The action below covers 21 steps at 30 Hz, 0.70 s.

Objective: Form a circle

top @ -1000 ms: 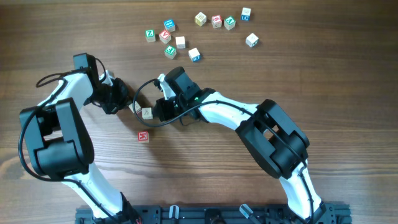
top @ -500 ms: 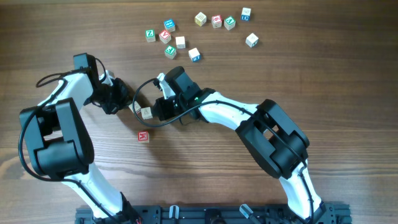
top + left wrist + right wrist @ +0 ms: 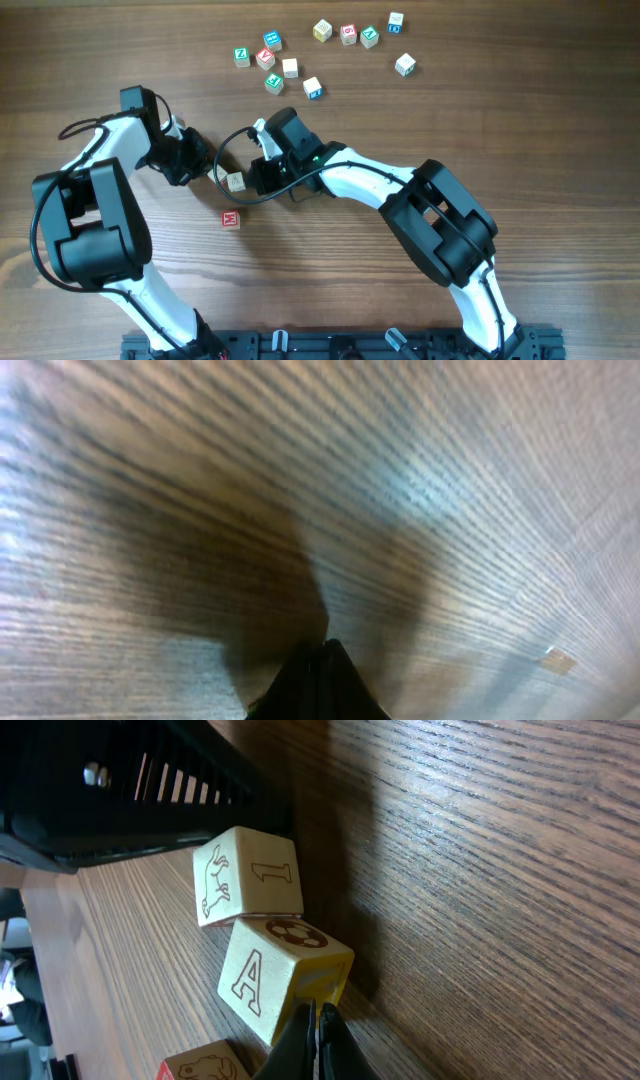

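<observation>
Two pale wooden cubes lie side by side between my grippers: one with an "A" (image 3: pixel 262 978) (image 3: pixel 236 182) and one with a "1" (image 3: pixel 248 872) (image 3: pixel 214 173), corners touching. A red-faced cube (image 3: pixel 230 218) (image 3: pixel 203 1064) lies a little nearer the front, apart from them. My right gripper (image 3: pixel 318 1012) (image 3: pixel 250 184) is shut, its tips against the A cube's yellow side. My left gripper (image 3: pixel 322 650) (image 3: pixel 206 165) is shut, low over the wood just left of the "1" cube, holding nothing.
Several more alphabet cubes (image 3: pixel 290 67) are scattered at the back of the wooden table (image 3: pixel 480 110), some to the back right (image 3: pixel 349 34). Both arms crowd the middle; the left arm's black body (image 3: pixel 120 790) looms right behind the "1" cube.
</observation>
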### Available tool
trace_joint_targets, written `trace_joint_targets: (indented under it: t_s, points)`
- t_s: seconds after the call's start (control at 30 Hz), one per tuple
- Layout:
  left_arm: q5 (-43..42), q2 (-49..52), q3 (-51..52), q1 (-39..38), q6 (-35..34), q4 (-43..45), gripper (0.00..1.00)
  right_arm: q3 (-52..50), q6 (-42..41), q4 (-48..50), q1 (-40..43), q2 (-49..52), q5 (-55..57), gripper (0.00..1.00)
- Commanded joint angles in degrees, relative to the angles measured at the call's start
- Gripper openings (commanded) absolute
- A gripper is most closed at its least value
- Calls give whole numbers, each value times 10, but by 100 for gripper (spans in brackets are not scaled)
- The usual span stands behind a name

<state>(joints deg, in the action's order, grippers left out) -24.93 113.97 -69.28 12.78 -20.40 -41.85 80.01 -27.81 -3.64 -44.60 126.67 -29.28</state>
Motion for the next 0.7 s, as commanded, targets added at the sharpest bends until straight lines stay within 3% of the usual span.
trace_joint_targets:
  t_s: [0.0, 0.2, 0.37, 0.53, 0.67]
  points:
    - [64, 10, 7, 18, 0, 38, 5, -1, 7, -3, 0, 14, 25, 5]
    - [50, 10, -31, 33, -16, 66, 5, -1, 3, -10, 3, 14, 49, 5]
    - [-28, 10, -57, 17, 17, 105, 4, -1, -66, -54, 39, 14, 98, 4]
    - [-31, 10, -61, -17, 105, 113, 4, -1, -87, -111, 113, 14, 99, 5]
    - [-31, 10, -61, -42, 140, 114, 4, -1, -99, -116, 120, 14, 100, 5]
